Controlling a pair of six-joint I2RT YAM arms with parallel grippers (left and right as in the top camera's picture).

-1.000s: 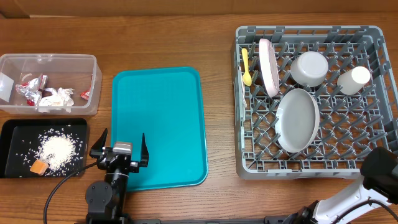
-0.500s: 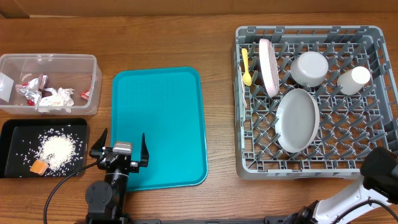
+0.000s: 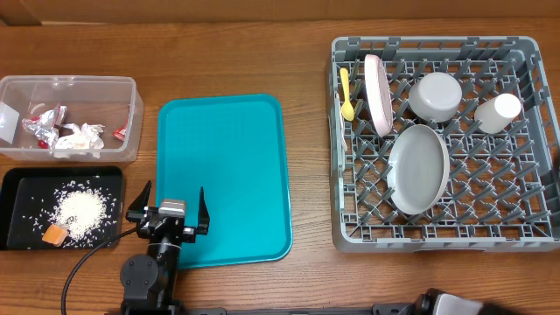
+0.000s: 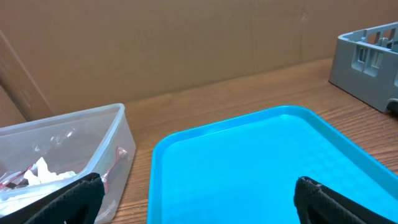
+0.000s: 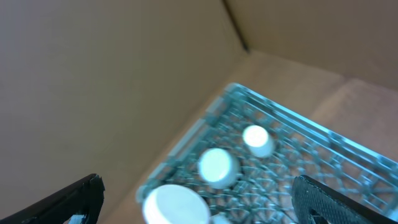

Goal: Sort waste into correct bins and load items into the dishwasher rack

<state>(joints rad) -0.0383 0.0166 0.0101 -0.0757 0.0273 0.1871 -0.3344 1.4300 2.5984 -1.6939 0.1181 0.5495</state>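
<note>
The grey dishwasher rack on the right holds a pink plate on edge, a grey-green plate, a white bowl, a white cup and a yellow spoon. Napkins and wrappers lie in the clear tub. Rice and an orange cube lie in the black tray. My left gripper is open and empty over the teal tray's near-left corner. My right gripper is open and empty, with the blurred rack beyond it.
A bare teal serving tray lies between the bins and the rack. In the left wrist view it fills the foreground, with the tub to its left and a rack corner at the far right. A cardboard wall stands behind the table.
The right arm has drawn back from the rack's near-right corner and is almost out of the overhead view. The left arm has not moved.
</note>
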